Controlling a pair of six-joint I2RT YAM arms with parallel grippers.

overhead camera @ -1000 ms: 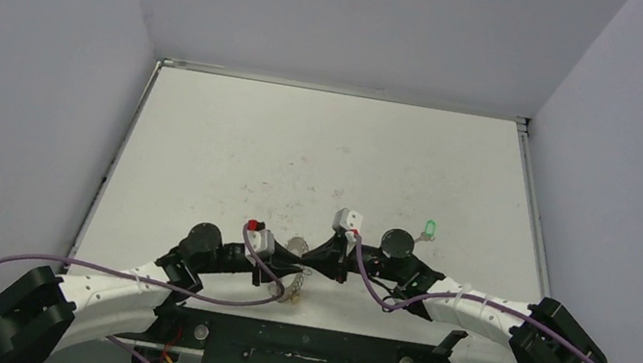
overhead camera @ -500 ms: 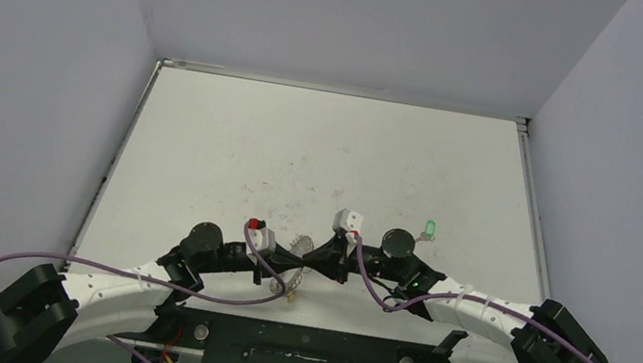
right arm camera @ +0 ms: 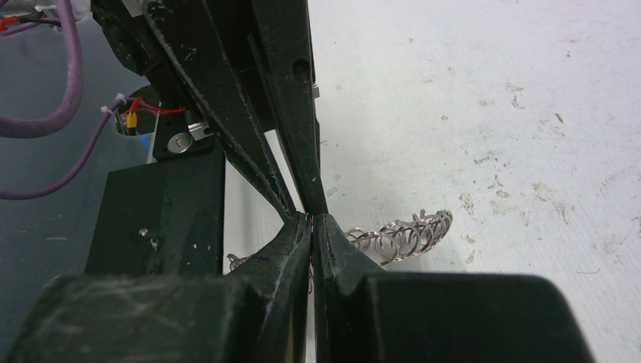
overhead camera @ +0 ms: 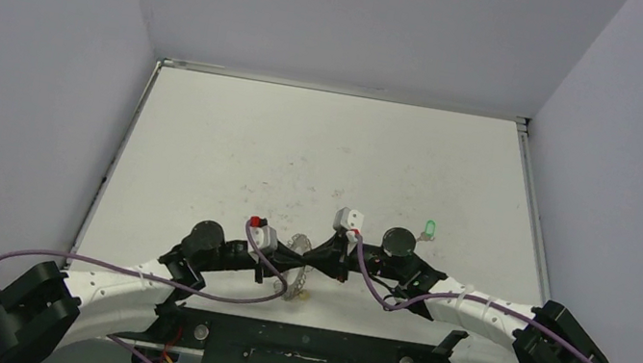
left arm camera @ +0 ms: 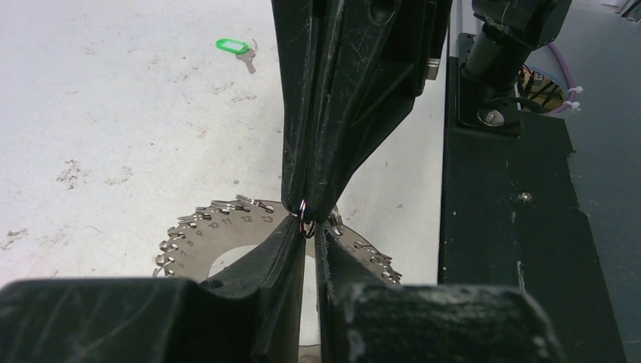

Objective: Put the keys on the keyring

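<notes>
The keyring (left arm camera: 215,231) is a thin, flat, stiff metal disc, numbered round its face and fringed with springy wire loops. I judge it light, slick on its faces and likely to skate or swing if nudged, so the loops or the rim are the places to pinch. It is near the desk's (overhead camera: 322,152) 6 o'clock edge, beneath the two meeting grippers.

The right gripper (right arm camera: 311,221) has its fingers pressed together on a small wire loop (left arm camera: 305,225). Whether that loop belongs to the fringe or to a key I cannot tell. The left gripper (left arm camera: 308,233) faces it tip to tip, fingers a slit apart, and whether they grip the loop is unclear.

The green key (overhead camera: 430,228), tiny and light, lies flat at 2 o'clock from them and is best taken by its plastic head. The yellow-orange key I cannot find.

The desk is white, hard and scuffed, and pale walls close three sides.
</notes>
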